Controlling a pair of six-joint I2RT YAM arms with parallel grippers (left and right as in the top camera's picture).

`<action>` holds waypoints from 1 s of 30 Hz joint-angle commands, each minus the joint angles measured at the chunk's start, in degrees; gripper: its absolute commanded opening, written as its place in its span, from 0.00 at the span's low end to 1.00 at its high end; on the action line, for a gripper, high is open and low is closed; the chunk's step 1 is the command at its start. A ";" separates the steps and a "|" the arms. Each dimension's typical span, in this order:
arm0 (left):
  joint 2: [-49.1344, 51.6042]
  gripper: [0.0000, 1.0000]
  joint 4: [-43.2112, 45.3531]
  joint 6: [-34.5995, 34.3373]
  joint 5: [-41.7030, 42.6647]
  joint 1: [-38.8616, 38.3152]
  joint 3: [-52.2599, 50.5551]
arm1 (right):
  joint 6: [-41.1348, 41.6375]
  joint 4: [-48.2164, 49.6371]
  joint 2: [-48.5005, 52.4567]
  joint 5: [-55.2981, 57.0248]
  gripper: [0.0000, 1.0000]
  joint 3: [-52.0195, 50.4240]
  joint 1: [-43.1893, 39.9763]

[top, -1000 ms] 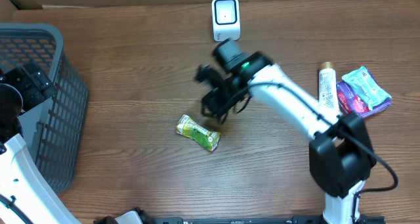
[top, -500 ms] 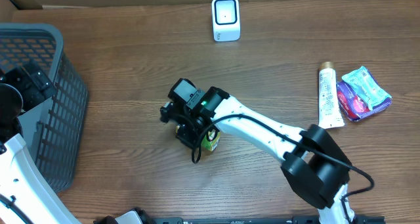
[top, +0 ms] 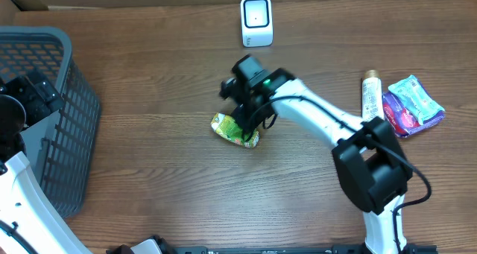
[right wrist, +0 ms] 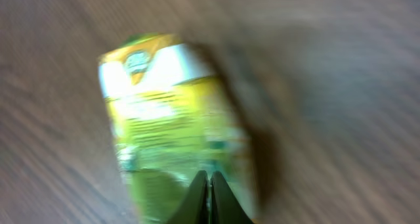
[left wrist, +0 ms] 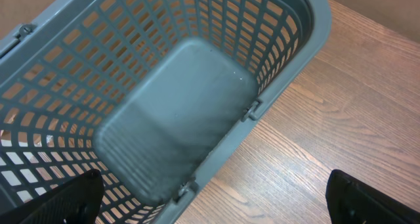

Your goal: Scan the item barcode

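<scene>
Overhead view of a wooden worktop. A green and yellow snack packet [top: 235, 130] lies tilted near the middle of the worktop, with the right gripper [top: 244, 117] directly on its far end. In the blurred right wrist view the two fingers are pressed together with no gap. Their tips sit at the packet's edge and are shut on nothing. A white scanner [top: 256, 21] stands at the far edge, well apart from the packet. The left gripper [left wrist: 216, 201] hangs spread wide and empty over a grey basket [top: 52, 38] at the left edge.

To do this step well, the pinch on the slippery film probably needs to be firm and the lift gentle. The face carrying the barcode should then be turned flat toward the scanner's window. Which face carries the barcode cannot be told here.
</scene>
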 commanded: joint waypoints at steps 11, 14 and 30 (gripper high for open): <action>0.07 1.00 0.11 -0.59 -0.28 0.09 0.61 | -9.81 -3.30 -0.13 -4.50 1.00 3.80 0.90; 0.15 1.00 0.11 -0.59 -0.28 0.09 0.61 | -9.81 -1.79 -0.11 0.26 1.00 2.38 3.74; 0.26 1.00 0.11 -0.59 -0.28 0.09 0.61 | -9.35 9.64 1.40 19.80 0.99 -6.91 7.17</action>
